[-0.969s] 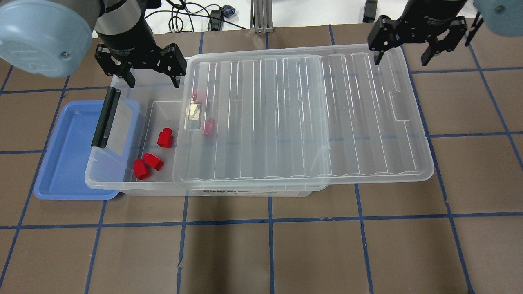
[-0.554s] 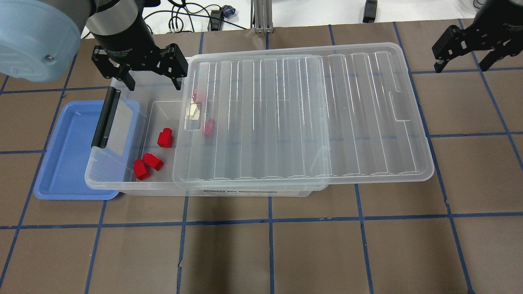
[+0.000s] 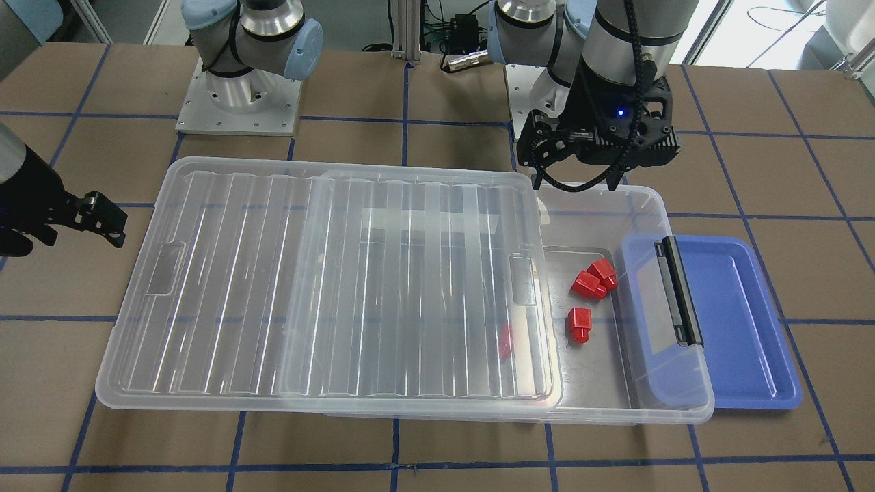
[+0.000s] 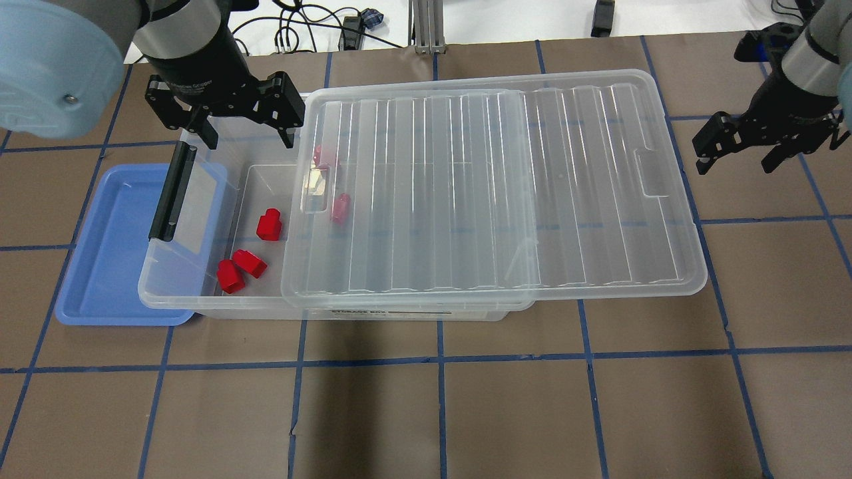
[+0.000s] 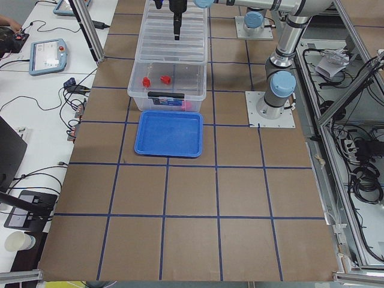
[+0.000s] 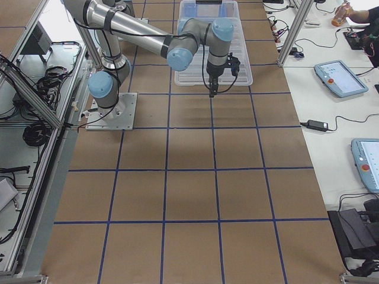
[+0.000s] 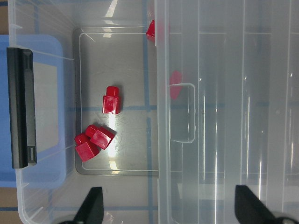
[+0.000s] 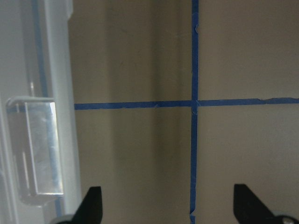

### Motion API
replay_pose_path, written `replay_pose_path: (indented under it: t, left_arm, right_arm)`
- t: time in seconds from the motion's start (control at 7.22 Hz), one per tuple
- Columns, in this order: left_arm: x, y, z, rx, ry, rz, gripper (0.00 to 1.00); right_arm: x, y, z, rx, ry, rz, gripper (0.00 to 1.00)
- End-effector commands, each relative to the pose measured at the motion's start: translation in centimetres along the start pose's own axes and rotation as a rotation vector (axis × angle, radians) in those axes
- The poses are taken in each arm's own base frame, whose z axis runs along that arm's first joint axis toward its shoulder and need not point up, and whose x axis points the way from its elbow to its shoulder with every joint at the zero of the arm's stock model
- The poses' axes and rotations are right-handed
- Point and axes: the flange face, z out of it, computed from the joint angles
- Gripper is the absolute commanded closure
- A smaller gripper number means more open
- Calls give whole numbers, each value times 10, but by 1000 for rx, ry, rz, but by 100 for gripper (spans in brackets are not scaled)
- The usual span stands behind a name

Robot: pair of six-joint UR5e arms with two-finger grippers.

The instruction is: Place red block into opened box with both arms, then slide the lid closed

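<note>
Right pincer (image 4: 733, 165) just off lid (image 4: 599, 199) edge

Left arm (image 3: 657, 34) is showing silver-grey tube w/ a black cable (image 3: 633, 34) strapped along it, and a lt-blue joint cap (image 4: 46, 60) carrying one small screw. Left gripper (image 4: 251, 136) is looking matte black w/ two thin fingers, a blue LED (image 3: 620, 112) glowing on its body; the white lettering is too small to read. Right arm (image 6: 136, 26) is wearing the same grey w/ blue caps, and the right gripper (image 4: 735, 158) is black too. Base plate (image 3: 205, 119) is showing silver, screws along the edge.
</note>
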Motion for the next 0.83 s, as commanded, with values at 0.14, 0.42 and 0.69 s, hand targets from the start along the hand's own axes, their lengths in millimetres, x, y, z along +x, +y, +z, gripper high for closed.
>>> replay_pose_path:
  t: [0.14,0.42,0.69]
  left_arm:
    - [-3,3,1,-42,1,-13,0]
    - [-1,-5,15,-65,-1,-33,0]
    - [-6,7,-7,-31,38,-35,0]
  right_arm:
    - [-1,6,24,-3,40,6,0]
    - [-8,4,26,16,-31,6,0]
    - [-14,1,28,22,-71,56,0]
